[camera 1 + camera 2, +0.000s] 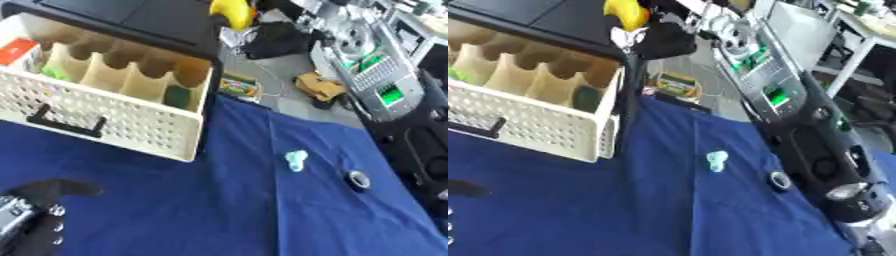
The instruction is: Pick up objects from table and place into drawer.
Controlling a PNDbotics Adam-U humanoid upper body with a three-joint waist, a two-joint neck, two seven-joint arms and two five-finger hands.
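I see the left hand (pixel 35 210) at 7 o'clock above the blue bench (pixel 219 210), its grip state indeterminate. The drawer (pixel 105 117) stands open at 10 o'clock. A pale green object (pixel 297 160) and a small ring (pixel 357 179) lie at 3 o'clock.

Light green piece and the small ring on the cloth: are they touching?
Apart. The left eye view shows bare blue cloth between the light green piece and the ring, which lies nearer the cloth's right edge.
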